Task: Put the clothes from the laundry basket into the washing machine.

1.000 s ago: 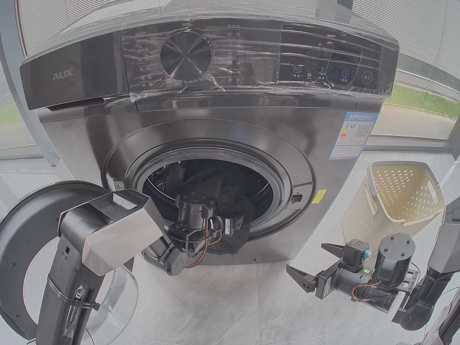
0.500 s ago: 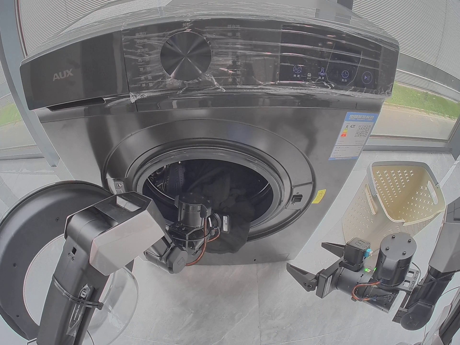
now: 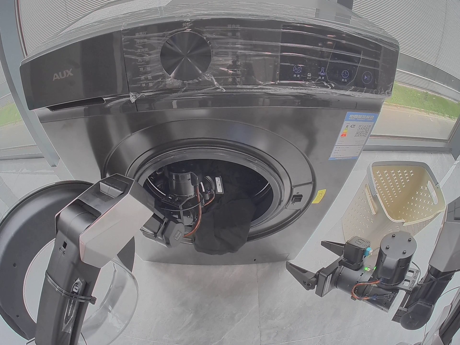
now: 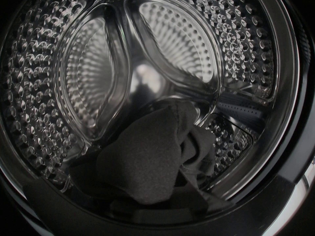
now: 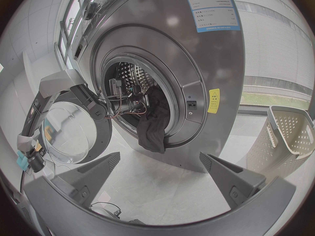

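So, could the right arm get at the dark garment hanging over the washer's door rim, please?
Probably yes: its open tool faces the garment across bare floor, with the left arm off to one side.

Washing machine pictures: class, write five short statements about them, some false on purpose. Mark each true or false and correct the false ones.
1. The washer has its door shut. False: the door is swung open, at the robot's left.
2. A dark garment hangs out over the lower rim of the opening. True.
3. The right gripper holds a garment. False: it is open and empty.
4. The basket is on the robot's right of the washer. True.
5. The basket is heaped with clothes. False: what shows of its inside is bare.
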Available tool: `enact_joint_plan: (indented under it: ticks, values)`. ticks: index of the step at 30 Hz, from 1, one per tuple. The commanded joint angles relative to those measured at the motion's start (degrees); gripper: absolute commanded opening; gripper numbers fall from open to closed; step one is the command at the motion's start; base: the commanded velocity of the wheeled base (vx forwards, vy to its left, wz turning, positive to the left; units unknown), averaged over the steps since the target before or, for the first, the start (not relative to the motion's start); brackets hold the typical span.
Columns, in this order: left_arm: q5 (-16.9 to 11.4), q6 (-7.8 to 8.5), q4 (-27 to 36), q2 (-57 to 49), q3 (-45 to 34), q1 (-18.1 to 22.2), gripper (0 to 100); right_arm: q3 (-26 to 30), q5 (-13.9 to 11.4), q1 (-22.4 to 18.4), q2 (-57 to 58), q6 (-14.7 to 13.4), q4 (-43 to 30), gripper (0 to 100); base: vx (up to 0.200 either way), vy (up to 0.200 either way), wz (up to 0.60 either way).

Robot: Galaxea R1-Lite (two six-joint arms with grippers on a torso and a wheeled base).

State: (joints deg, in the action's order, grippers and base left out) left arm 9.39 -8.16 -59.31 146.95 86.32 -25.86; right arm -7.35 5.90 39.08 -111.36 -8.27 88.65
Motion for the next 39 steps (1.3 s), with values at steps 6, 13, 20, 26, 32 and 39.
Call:
enact_joint_plan:
  ticks: [6, 13, 20, 26, 32, 39]
  values:
    - [0.63, -0.28, -0.19, 0.89, 1.57, 0.02, 0, -0.12, -0.01, 0.03, 0.0, 0.0, 0.03, 100, 0.0, 0.0, 0.0]
    - [-0.16, -0.37, 1.48, -2.28, -6.08, -1.57, 100, -0.21, -0.01, 0.03, 0.0, -0.08, 0.03, 100, 0.0, 0.0, 0.0]
    - [-3.59, -0.19, 5.08, -3.68, -14.34, -2.88, 100, -0.21, -0.01, 0.03, -0.17, 0.0, 0.03, 100, 0.0, 0.0, 0.0]
    - [-3.67, 0.16, 4.82, -0.43, -13.11, -2.88, 100, -0.21, -0.01, 0.03, -0.26, 0.0, 0.03, 100, 0.0, 0.0, 0.0]
    - [-3.67, 0.16, 4.73, 1.33, -11.53, -2.53, 0, -0.21, 0.08, 0.03, -0.35, -0.08, 0.03, 100, 0.0, 0.0, 0.0]
    - [-3.76, 0.16, 4.55, 3.17, -11.35, -2.44, 0, -0.38, 0.08, 0.12, -0.17, -0.08, 0.03, 100, 0.0, 0.0, 0.0]
